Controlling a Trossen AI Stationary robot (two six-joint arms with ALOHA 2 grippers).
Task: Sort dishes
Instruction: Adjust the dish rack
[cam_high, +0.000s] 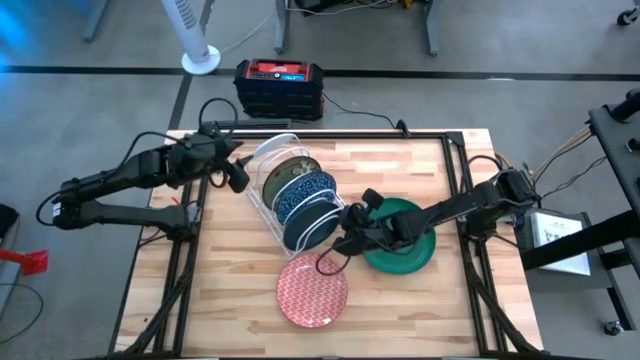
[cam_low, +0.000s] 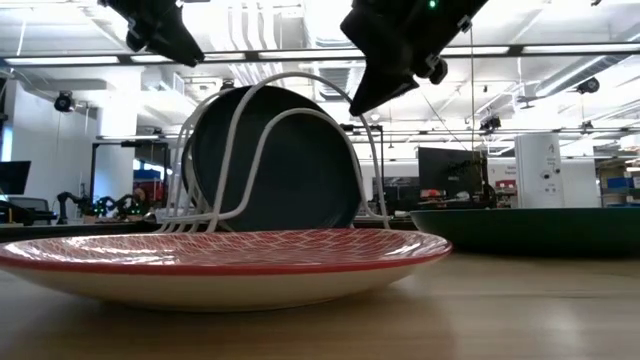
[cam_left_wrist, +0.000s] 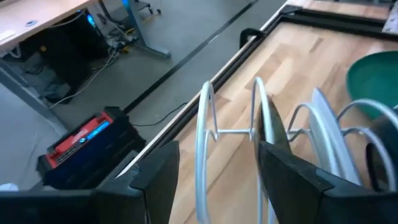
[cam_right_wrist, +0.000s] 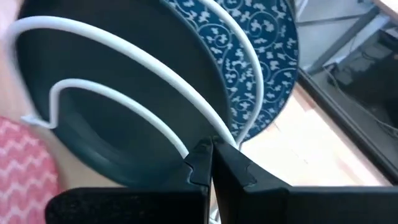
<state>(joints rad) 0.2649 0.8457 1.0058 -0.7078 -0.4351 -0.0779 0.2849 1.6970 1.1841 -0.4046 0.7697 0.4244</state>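
Note:
A white wire rack (cam_high: 266, 160) stands mid-table with three dishes on edge in it: a greyish-brown one (cam_high: 288, 168), a blue patterned one (cam_high: 308, 190) and a dark blue one (cam_high: 312, 228). A red-pink patterned plate (cam_high: 313, 290) lies flat near the front edge. A dark green plate (cam_high: 412, 255) lies flat to the right, partly under my right arm. My right gripper (cam_high: 350, 232) is shut at the rack's near end, in front of the dark blue dish (cam_right_wrist: 124, 106). My left gripper (cam_left_wrist: 217, 180) is open at the rack's far end, with an empty wire loop (cam_left_wrist: 208, 124) between its fingers. My right gripper's shut fingertips (cam_right_wrist: 202, 155) stand right at the rack's front wire loop (cam_right_wrist: 155, 115), coming slanting down from the table's right. I cannot tell whether they touch the wire.
A black and red box (cam_high: 280, 85) sits on the floor beyond the far edge, and a white fan base (cam_high: 200, 60) to its left. Bare wood shows at the far right (cam_high: 410, 165) and near left (cam_high: 230, 290) of the table.

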